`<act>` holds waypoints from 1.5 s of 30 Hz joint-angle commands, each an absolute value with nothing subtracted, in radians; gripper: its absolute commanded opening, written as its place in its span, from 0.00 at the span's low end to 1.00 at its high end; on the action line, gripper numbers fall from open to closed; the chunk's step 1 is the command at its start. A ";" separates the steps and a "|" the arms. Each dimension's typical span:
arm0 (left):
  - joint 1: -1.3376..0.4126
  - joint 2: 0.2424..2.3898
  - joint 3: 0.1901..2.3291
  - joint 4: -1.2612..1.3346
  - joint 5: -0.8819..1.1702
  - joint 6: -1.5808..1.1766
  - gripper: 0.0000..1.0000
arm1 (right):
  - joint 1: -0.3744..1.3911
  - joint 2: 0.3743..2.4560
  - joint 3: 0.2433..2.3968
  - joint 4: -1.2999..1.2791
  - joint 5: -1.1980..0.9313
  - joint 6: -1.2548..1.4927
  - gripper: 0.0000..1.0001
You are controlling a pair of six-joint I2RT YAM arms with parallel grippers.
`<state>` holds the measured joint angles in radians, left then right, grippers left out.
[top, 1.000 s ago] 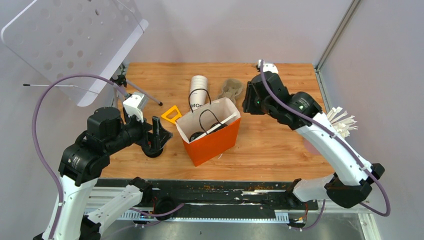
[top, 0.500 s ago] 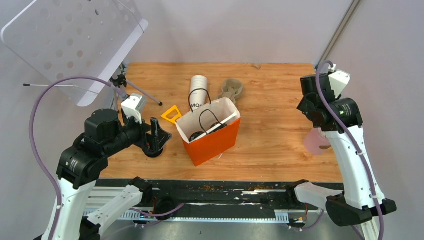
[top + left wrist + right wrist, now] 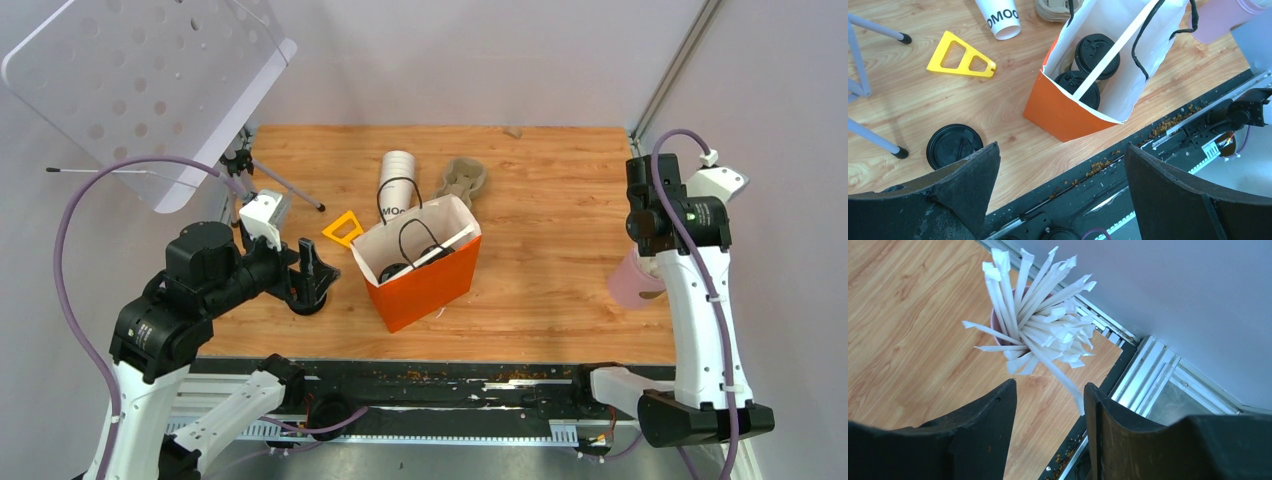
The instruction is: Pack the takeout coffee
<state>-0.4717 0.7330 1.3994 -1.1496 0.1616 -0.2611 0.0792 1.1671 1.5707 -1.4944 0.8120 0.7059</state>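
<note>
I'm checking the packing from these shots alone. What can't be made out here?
- Lidded cups in the orange bag: only the lids show in the top and left wrist views; the bag walls hide their sides.
- White cup stack: cut off by the left wrist view's top edge; lettering only partly readable.
- Pink holder: the right arm covers its straws from above; in the right wrist view the straws hide nearly all of it.

Upper centre of the wooden table (image 3: 560, 200): a stack of lidless white cups (image 3: 397, 178) on its side, a brown cardboard cup carrier (image 3: 462, 180) just right of it, a yellow triangular piece (image 3: 344, 227) lower left. Loose black lid (image 3: 954, 145) lies flat, lower left of the left wrist view. Pink cup (image 3: 632, 281) of paper-wrapped straws (image 3: 1043, 322) at right edge; tripod (image 3: 275, 183) and white perforated panel (image 3: 140, 80) upper left.
</note>
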 commanded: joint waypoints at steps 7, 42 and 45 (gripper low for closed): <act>-0.476 0.744 1.402 -1.137 0.156 -0.233 1.00 | 0.014 1.091 1.461 -1.525 0.856 0.760 0.51; -0.476 0.741 1.389 -1.111 0.194 -0.236 1.00 | 0.013 1.064 1.942 -1.349 0.786 0.405 0.00; -0.476 0.739 1.387 -1.102 0.195 -0.240 1.00 | 0.013 1.067 1.948 -1.270 0.698 0.342 0.00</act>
